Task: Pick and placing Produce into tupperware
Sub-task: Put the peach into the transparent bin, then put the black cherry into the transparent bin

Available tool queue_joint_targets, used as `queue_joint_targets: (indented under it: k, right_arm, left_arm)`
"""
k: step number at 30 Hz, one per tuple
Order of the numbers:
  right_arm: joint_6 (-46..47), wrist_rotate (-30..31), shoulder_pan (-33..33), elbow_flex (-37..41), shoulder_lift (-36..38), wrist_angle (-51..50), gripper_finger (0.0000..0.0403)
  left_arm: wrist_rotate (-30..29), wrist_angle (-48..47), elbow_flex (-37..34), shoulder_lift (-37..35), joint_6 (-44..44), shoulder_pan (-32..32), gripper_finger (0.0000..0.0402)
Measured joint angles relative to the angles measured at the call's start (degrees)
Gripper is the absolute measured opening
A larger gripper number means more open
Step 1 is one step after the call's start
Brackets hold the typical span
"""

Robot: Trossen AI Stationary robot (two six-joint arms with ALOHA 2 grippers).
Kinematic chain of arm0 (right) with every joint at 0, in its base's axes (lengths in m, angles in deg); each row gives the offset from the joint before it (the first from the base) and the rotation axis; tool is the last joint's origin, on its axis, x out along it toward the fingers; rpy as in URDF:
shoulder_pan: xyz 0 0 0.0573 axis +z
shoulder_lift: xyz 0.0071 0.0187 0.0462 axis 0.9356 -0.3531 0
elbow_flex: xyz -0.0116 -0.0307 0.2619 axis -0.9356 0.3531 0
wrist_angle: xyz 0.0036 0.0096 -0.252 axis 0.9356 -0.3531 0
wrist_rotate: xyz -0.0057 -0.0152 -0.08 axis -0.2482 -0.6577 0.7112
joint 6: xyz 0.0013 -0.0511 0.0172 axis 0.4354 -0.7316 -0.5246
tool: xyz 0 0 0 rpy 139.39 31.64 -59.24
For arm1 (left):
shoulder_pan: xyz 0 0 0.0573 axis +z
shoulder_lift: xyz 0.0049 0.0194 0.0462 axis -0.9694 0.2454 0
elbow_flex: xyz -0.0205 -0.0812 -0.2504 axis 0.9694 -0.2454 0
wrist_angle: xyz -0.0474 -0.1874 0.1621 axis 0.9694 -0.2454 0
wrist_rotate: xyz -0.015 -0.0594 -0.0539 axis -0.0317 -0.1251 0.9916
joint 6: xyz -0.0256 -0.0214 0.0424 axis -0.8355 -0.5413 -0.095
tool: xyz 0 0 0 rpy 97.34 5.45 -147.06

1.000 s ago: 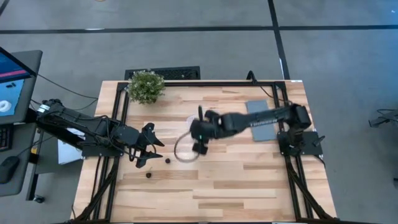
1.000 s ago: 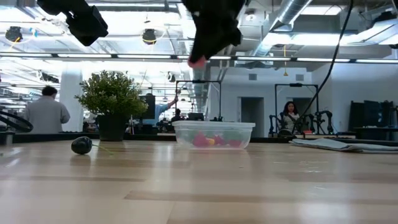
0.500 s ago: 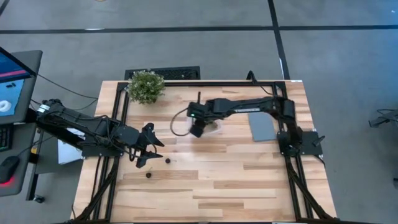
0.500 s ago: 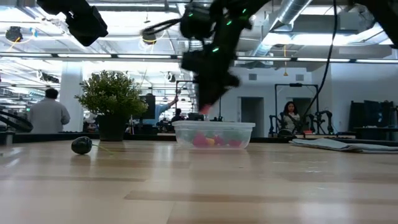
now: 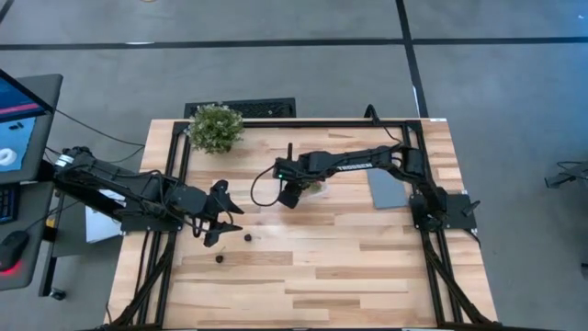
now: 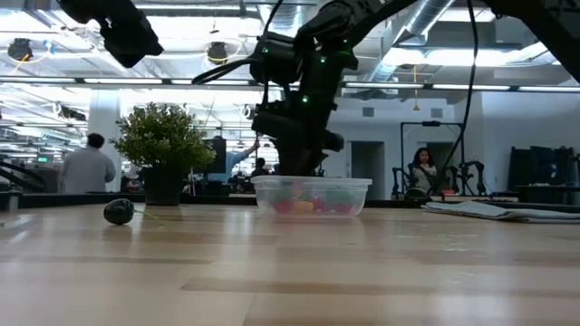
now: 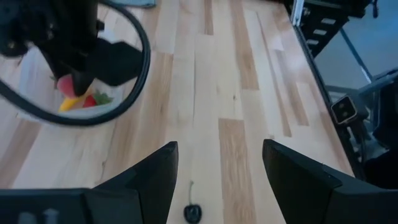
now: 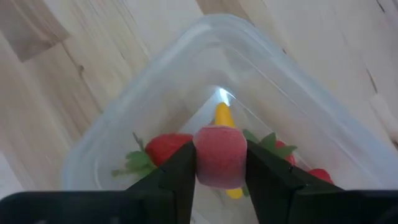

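Hanging directly over the clear tupperware tub (image 8: 205, 118), the right tool (image 8: 219, 163) pinches a pink-red fruit piece (image 8: 219, 155) above the strawberries (image 8: 166, 148) and yellow piece (image 8: 222, 115) inside, while the left tool (image 7: 217, 180), spread, waits nearer the dark berries (image 5: 247, 236).

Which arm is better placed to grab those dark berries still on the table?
Left. Its open gripper hovers beside the dark berries, while the right gripper is over the tub, holding a red piece.

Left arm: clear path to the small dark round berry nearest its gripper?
Probably yes. The left gripper is open beside the small dark round berry, with only bare wooden table between them. The right gripper is off over the clear plastic tub, holding a red produce piece.
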Motion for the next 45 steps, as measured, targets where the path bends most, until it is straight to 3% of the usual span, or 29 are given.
queue_joint_targets:
  k: [16,27,34,38,45]
  right_arm:
    - [-1.3,0.2,0.1,0.0,0.1,-0.2,0.0167]
    - [-1.3,0.5,0.1,-0.1,0.2,-0.7,0.022]
    - [-4.1,1.0,0.0,-7.2,0.6,-14.0,0.023]
    - [-7.0,1.1,0.1,-12.2,4.6,-16.5,0.023]
    - [-9.9,0.7,1.0,-13.4,18.4,-16.4,0.023]
  left_arm:
    - [-1.2,-0.1,0.0,0.0,0.0,0.0,0.0225]
    - [-1.2,-0.1,0.0,0.0,0.0,0.0,0.0225]
    - [-1.2,-0.1,0.0,0.0,0.0,0.0,0.0225]
    - [-1.2,-0.4,0.0,0.0,0.7,0.0,0.0225]
    - [-1.1,-1.0,0.0,0.0,0.2,0.0,0.0225]
